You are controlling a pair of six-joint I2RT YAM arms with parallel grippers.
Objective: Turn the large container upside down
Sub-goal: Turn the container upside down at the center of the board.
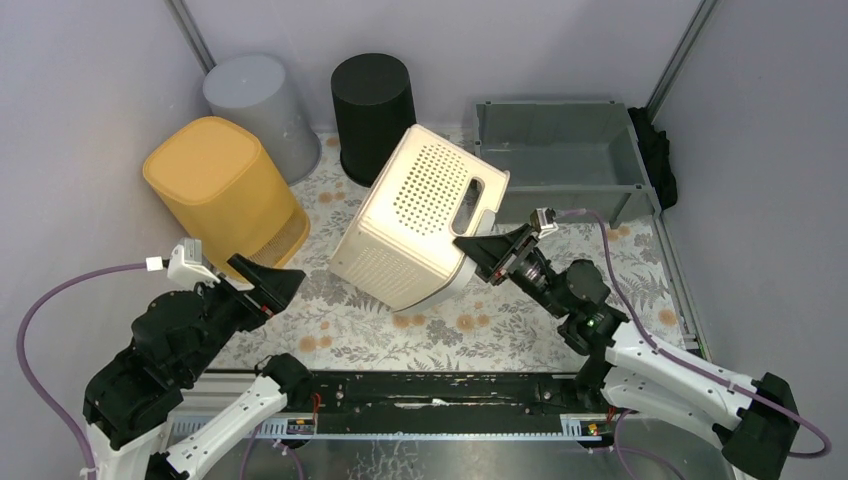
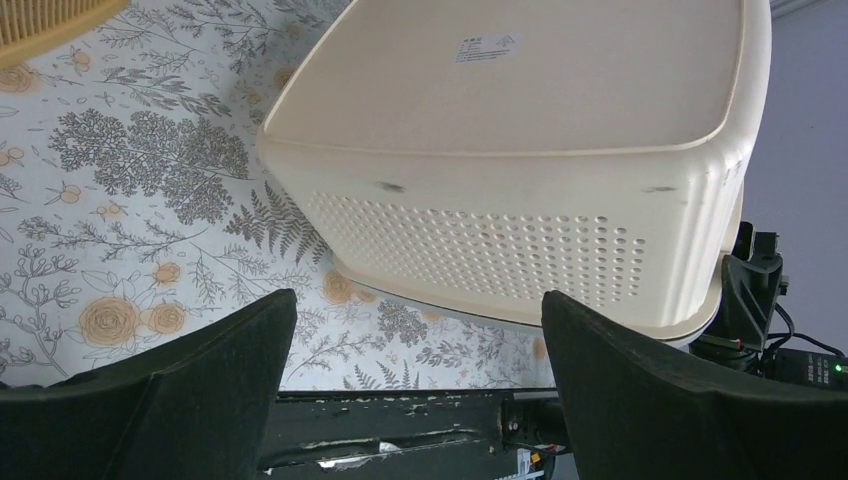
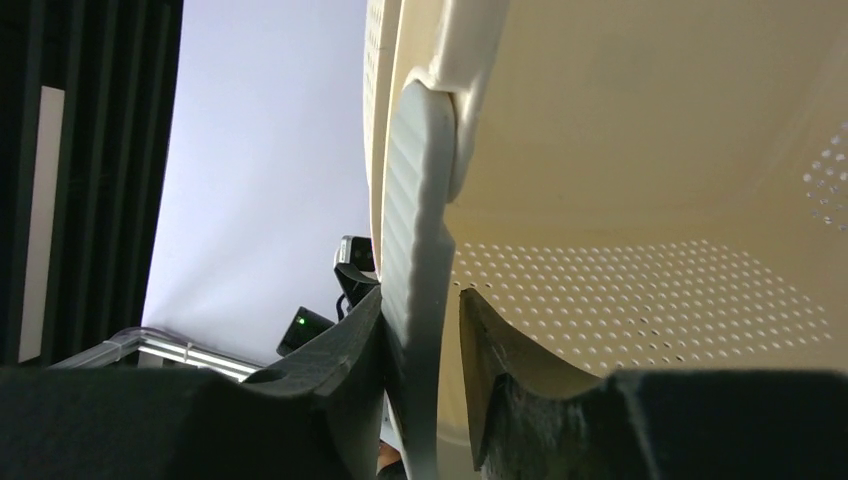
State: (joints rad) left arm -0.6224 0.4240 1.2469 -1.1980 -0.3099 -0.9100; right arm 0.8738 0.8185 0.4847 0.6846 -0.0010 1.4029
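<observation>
The right pincer (image 3: 420,295) straddles the rim of the large container (image 1: 415,215), jaws narrowly parted, gripping it between both fingers. The container is held tilted above the floral table (image 1: 400,335). Nearby, the left pincer (image 2: 418,300) gapes wide, holding nothing.

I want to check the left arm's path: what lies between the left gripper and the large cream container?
Only bare flowered tablecloth. The left wrist view shows this stretch between the open left gripper and the container.
</observation>
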